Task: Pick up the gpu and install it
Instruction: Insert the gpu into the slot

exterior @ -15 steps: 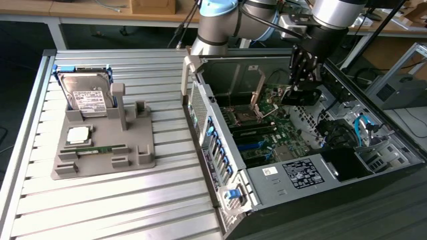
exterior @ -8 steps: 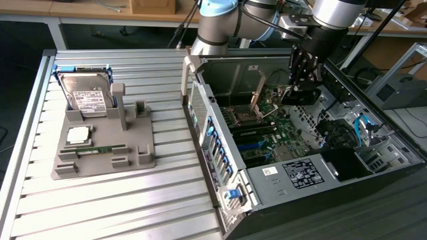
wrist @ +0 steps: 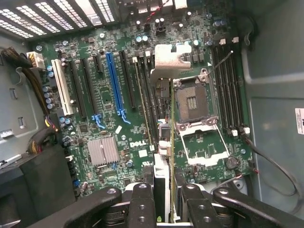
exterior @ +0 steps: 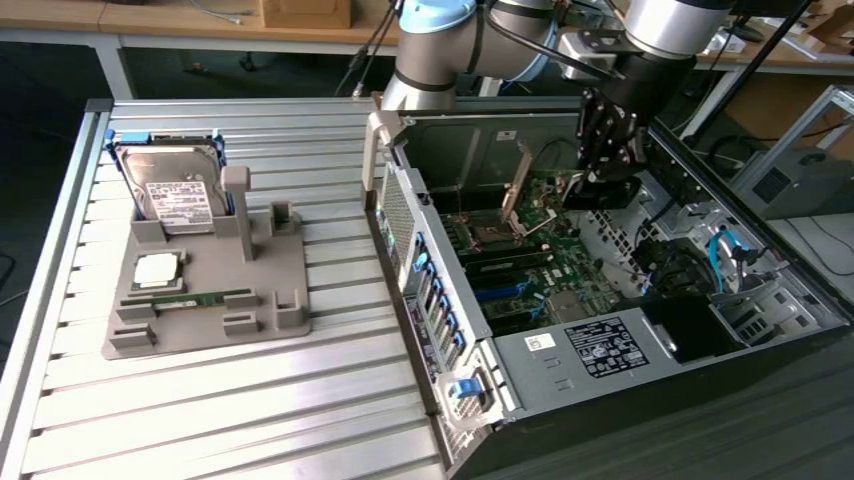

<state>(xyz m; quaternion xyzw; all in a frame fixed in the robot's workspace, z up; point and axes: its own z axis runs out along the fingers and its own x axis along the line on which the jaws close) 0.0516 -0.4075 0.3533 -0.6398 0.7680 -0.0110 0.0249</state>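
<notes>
My gripper [exterior: 603,180] reaches down into the open computer case [exterior: 441,330] and is shut on the gpu [exterior: 587,193], a thin dark card. In the wrist view the gpu [wrist: 161,173] appears edge-on between the black fingers [wrist: 142,202], with its silver end bracket [wrist: 170,61] at the far end. The card hangs over the motherboard [wrist: 109,118], between the row of expansion slots and the open CPU socket [wrist: 192,102]. A blue slot [wrist: 116,80] and a white slot [wrist: 64,88] lie off to one side of it. Whether the card touches the board I cannot tell.
On the slatted table at the exterior view's left stands a grey fixture [exterior: 207,310] with a hard drive [exterior: 174,190], a CPU [exterior: 158,268] and a green memory stick [exterior: 187,297]. Cable bundles [wrist: 40,137] and a heatsink [wrist: 103,151] sit inside the case near the slots.
</notes>
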